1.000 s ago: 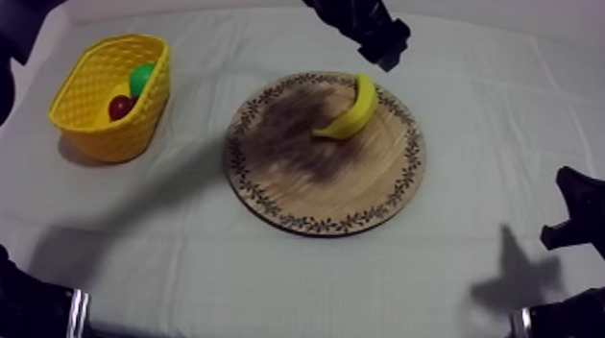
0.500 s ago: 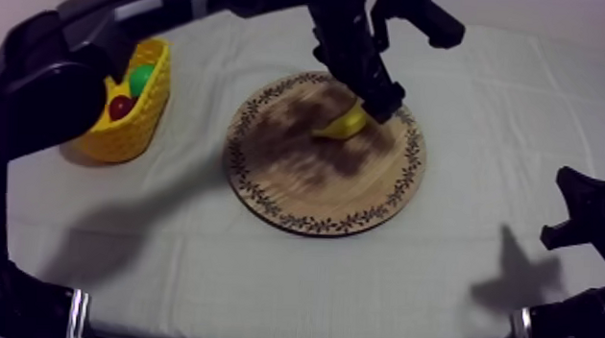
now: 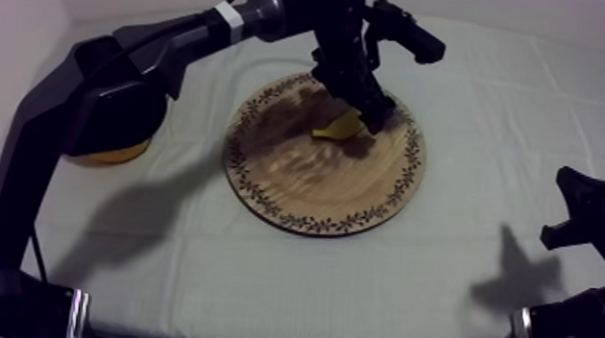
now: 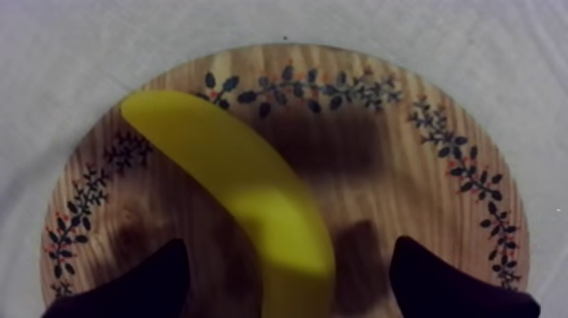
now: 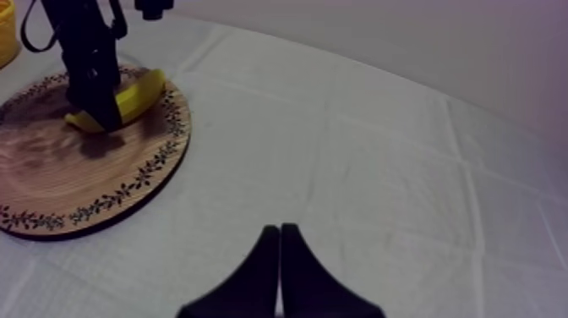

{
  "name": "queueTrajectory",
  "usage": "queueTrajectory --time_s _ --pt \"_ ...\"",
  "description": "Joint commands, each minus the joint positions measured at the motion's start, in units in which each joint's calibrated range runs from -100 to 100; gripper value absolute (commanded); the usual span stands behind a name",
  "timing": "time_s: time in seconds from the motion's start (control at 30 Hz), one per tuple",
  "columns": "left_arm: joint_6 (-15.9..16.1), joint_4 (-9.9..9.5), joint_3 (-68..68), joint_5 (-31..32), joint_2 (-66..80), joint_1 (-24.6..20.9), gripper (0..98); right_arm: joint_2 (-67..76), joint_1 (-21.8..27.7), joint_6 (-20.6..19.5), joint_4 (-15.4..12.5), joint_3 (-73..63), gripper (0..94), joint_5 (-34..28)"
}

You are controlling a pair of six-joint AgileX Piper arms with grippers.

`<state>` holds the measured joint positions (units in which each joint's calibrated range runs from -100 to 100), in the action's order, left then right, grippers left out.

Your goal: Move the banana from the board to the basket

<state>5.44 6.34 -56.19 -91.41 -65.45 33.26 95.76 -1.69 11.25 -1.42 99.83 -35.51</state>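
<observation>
Banana (image 3: 333,131) lies on the wooden board (image 3: 306,185), upper centre of the top view, between the spread fingers (image 4: 144,283) of my left gripper (image 3: 374,114), which touch neither side of it. Right gripper (image 5: 280,230), its tips pressed together, sits over bare cloth (image 5: 380,169) at lower right.

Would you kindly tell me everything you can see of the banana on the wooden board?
The banana is a smooth, plain yellow toy, curved and plastic-looking. It lies flat on the round wooden board, near its patterned rim. The left gripper hangs over the banana's middle, open, its black fingers at either side, not touching it.
</observation>
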Motion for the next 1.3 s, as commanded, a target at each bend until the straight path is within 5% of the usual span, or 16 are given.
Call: queueTrajectory --time_s 0.0,0.13,0.3,0.47,1.27 --pt "-0.12 0.16 -0.83 -0.21 -1.12 -0.04 88.3 0.00 0.00 0.01 -0.02 0.05 0.2 0.02" --pt "-0.19 0.29 -2.10 0.66 -2.58 -0.12 76.4 0.00 0.00 0.01 -0.02 0.05 0.2 0.02" --pt "-0.61 0.32 -3.02 3.54 -3.46 -0.03 38.7 0.00 0.00 0.01 -0.02 0.05 0.2 0.02" --pt "-0.85 0.44 -1.73 5.73 -3.47 -0.01 17.2 0.00 0.00 0.01 -0.02 0.05 0.2 0.02" --pt "-3.25 -1.55 18.43 8.96 21.65 1.42 12.0 0.00 0.00 0.01 -0.02 0.05 0.2 0.02"
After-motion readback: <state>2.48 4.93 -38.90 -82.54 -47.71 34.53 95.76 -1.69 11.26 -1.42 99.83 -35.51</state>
